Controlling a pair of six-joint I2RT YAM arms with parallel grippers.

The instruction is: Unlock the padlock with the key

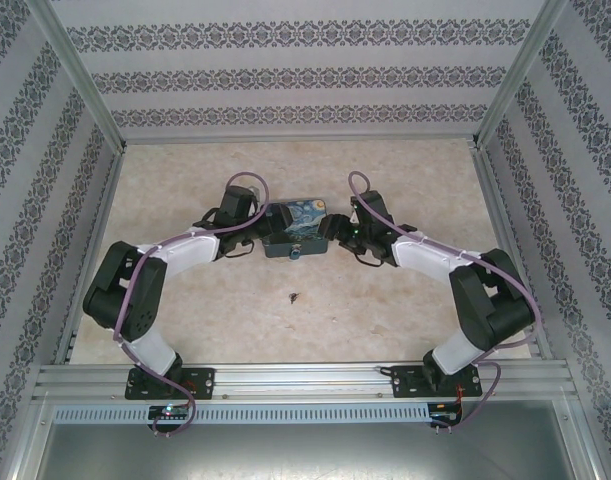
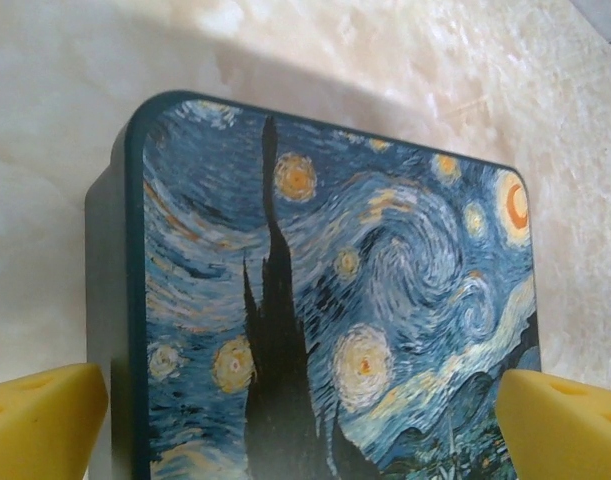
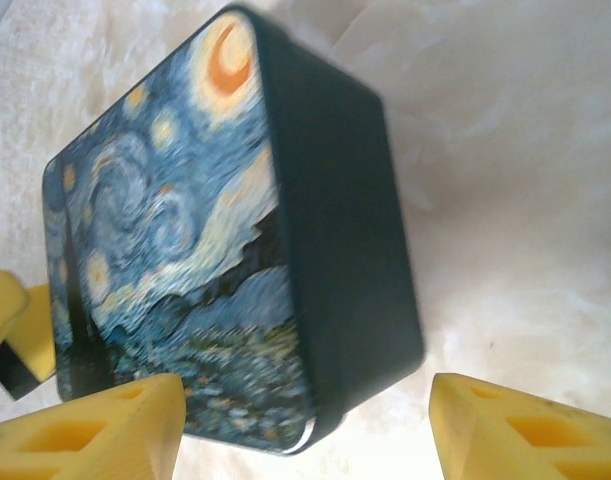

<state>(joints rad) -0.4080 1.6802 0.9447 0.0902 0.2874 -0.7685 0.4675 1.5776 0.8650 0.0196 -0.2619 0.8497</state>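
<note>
Spread wide, left tool [image 1: 262, 233] and right tool [image 1: 335, 232] flank the blue swirl-painted box [image 1: 293, 226]; tiny dark-grey metal key [image 1: 293, 296] lies untouched, so unlocking looks unstarted.

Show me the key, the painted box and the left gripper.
key [image 1: 293, 296]: top external view, middle of the dark piece.
painted box [image 2: 365, 290]: left wrist view, middle of its lid.
left gripper [image 2: 305, 425]: left wrist view, midway between its fingertips.

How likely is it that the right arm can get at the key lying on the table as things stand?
Probably yes: the key lies alone on bare table, well clear of the Starry Night box, and the right gripper stands open at that box, holding nothing.
</note>
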